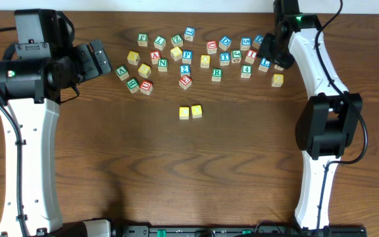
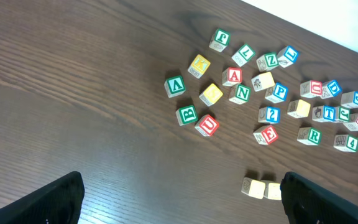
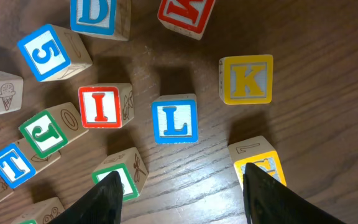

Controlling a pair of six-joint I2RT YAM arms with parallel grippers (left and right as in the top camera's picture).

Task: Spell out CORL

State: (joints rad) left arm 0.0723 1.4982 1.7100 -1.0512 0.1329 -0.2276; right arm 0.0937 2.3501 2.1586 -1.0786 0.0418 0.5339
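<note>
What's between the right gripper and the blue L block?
Only bare table. In the right wrist view the blue L block sits ahead of the open right gripper, lined up with its finger gap; no other block intervenes.

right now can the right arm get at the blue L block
Probably yes: the right claw is open right by the blue L block, and gaps show on both its sides, though the red I block sits close.
</note>
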